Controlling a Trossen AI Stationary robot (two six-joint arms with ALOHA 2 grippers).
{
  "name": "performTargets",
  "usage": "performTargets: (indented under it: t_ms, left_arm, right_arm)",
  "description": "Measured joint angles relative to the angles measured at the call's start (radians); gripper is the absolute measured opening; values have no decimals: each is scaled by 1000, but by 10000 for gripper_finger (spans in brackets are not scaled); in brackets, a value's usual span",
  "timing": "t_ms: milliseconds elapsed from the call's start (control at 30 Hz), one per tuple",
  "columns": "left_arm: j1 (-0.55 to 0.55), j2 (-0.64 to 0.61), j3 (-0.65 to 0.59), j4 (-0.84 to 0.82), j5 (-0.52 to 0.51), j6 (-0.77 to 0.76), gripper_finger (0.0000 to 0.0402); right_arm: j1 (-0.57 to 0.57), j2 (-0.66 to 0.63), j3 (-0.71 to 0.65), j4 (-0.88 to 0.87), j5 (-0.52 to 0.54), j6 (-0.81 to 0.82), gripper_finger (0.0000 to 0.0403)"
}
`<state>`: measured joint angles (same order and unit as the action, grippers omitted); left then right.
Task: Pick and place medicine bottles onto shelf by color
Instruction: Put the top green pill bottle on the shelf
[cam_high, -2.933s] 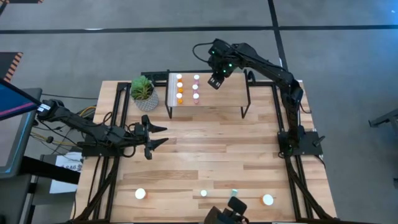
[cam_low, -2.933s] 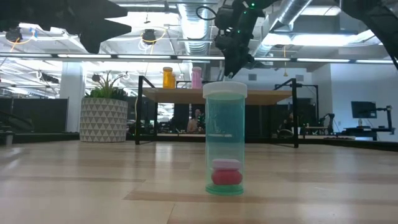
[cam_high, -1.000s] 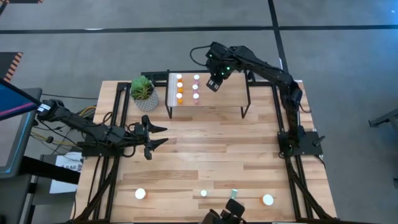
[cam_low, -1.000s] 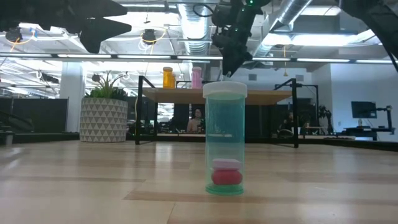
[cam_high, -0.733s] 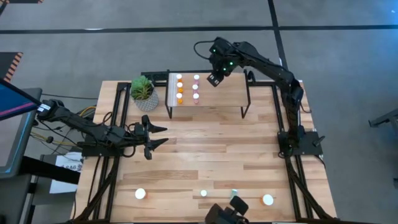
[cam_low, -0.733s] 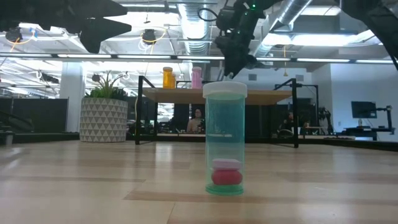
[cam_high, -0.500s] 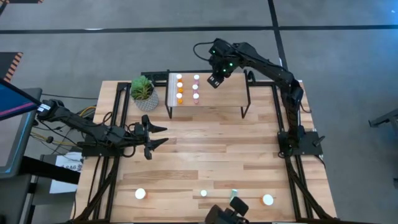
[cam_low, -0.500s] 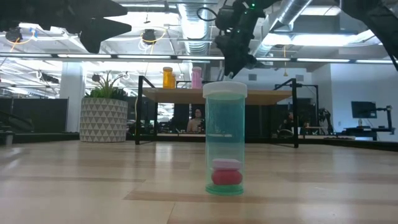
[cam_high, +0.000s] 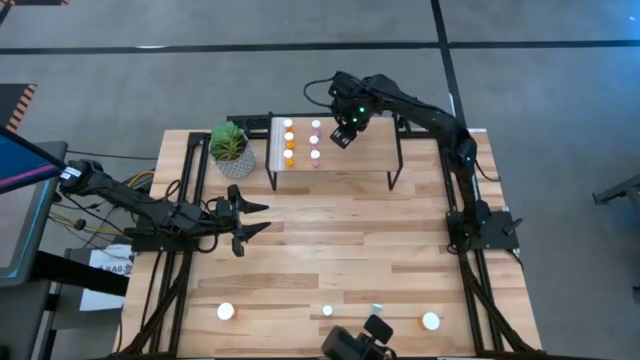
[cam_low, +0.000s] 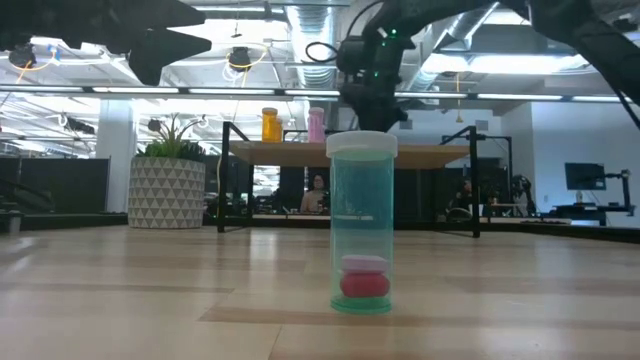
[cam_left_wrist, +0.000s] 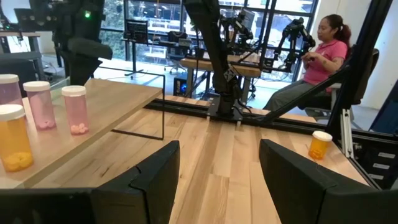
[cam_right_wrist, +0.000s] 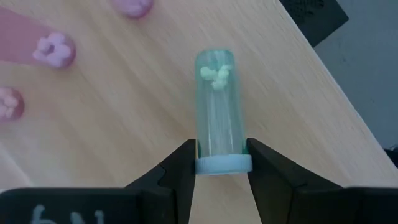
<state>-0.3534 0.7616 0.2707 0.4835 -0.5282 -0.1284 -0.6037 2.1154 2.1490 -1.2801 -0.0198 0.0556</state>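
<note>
Teal bottle held over the shelf

Right gripper (cam_right_wrist: 217, 163) is closed on a teal bottle (cam_right_wrist: 217, 109), its 2 fingers (cam_right_wrist: 177, 171) pressing the body just above the white cap, so the bottle points away from the wrist toward the light-wood shelf (cam_high: 365, 150). Pale pills sit at the bottle's far end. In the high view this gripper (cam_high: 341, 134) hangs over the shelf's far side, just beside the row of pink bottles (cam_high: 315, 140). A row of orange bottles (cam_high: 289, 142) stands next to the pink row, near the shelf's white strip (cam_high: 275, 150). Beside the shelf is a potted plant (cam_high: 231, 147).

Left gripper (cam_high: 248, 220) waits well apart from the shelf, high over the desk (cam_high: 350, 250), its fingers (cam_left_wrist: 155, 171) spread wide and holding nothing.

Along the desk's near edge stand 4 more bottles: an orange one (cam_high: 226, 311), a small one (cam_high: 327, 311), a teal one (cam_low: 361, 222) holding a pink and red pill, and another orange one (cam_high: 430, 321). A seated person (cam_left_wrist: 323, 53) shows beyond the desk.
</note>
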Motion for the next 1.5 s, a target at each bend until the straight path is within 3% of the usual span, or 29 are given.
performTargets:
  t_ms: [233,567,767,933,1233,1500]
  left_arm:
    - [0,0,0,0,0,3,208]
    - [0,0,0,2,5,3,208]
    - [0,17,0,96,62,18,208]
    - [-1,106,24,177,115,42,208]
    - [-5,366,206,258,158,137,208]
    - [-1,510,318,268,149,218,208]
  right_arm:
    - [-8,-20,3,-4,1,-4,157]
    - [41,-170,3,-93,4,-3,157]
    - [188,-284,4,-146,3,54,157]
    - [373,-325,5,-128,3,104,157]
    - [640,-266,4,-97,15,134,157]
    - [724,-186,3,-93,22,146,157]
